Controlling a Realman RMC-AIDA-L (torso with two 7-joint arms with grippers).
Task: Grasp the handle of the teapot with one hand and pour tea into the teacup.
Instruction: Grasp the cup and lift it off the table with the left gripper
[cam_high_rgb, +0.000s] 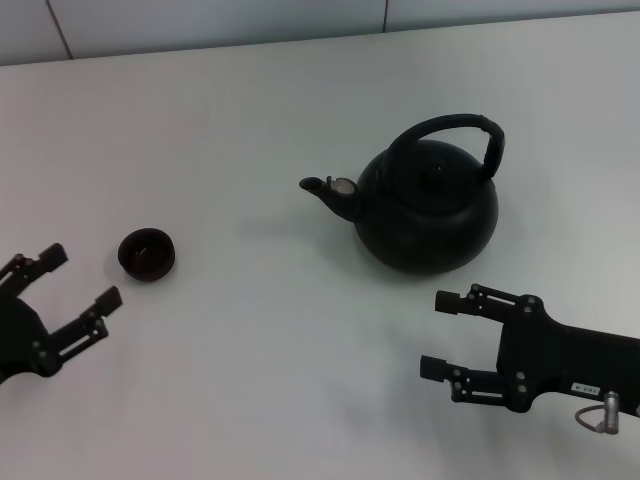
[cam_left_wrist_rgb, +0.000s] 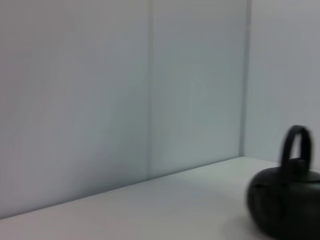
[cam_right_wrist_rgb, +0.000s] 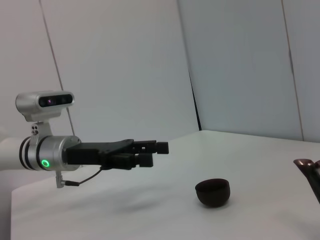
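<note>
The teapot (cam_high_rgb: 428, 210) stands mid-table, spout toward the teacup (cam_high_rgb: 146, 253) well apart on the left. Both open grippers — right gripper (cam_high_rgb: 447, 333) near the pot, left gripper (cam_high_rgb: 85, 277) beside the cup — hold nothing. A loose hold on the arched handle (cam_high_rgb: 450, 132) could let the pot swing and spill.

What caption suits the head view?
Two open grippers, left and right, flank a teacup and black teapot.

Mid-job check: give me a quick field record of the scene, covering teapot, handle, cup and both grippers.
teapot: upright on the table, spout toward the robot's left
handle: arched over the lid, ungrasped
teacup: upright, left of the teapot, well apart from it
tea in cup: cannot tell
left gripper: open, beside the teacup, not touching
right gripper: open, in front of the teapot, holding nothing
pouring: not yet begun
</note>
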